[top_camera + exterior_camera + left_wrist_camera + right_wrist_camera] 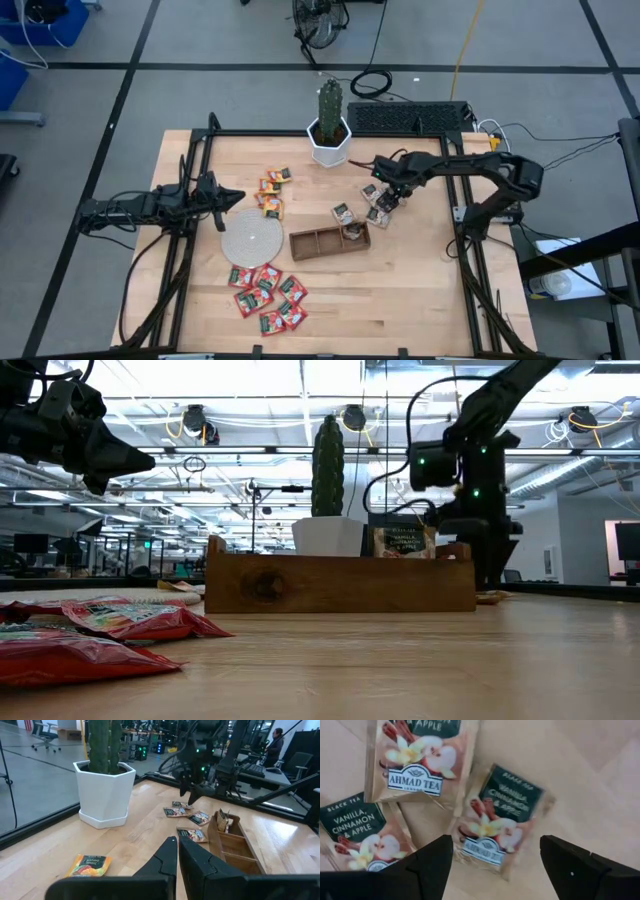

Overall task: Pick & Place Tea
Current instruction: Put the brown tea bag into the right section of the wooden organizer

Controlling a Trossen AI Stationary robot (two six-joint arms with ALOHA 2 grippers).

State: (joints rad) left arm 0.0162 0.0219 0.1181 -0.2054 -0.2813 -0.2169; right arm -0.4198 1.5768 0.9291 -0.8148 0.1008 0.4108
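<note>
High view: the right gripper hangs over a small cluster of whitish sachets lying near the right end of the brown tray. One whitish sachet already stands in the tray's rightmost compartment and another lies just beside the tray. Orange-yellow sachets lie near the white cactus pot, and red-and-green sachets are heaped toward the front of the table, below the round grey disc. The left gripper waits at the disc's edge, on the left side.

Low view: the tray's long wall fills the middle, with one whitish sachet leaning up out of it; the right gripper sits low behind the tray's right end.

Left wrist view: the left gripper's fingers are pressed together on nothing, with an orange-yellow sachet on the wood nearby.

Right wrist view: the right gripper's fingers stand wide apart and empty, straddling a vanilla, cinnamon and apple sachet that lies flat, partly overlapped by its neighbours.

The step in hand looks like the approach to the next whitish sachet. The next move calls for lowering until the fingertips reach the wood on either side of that packet, then closing on it alone without pinching the overlapping ones
</note>
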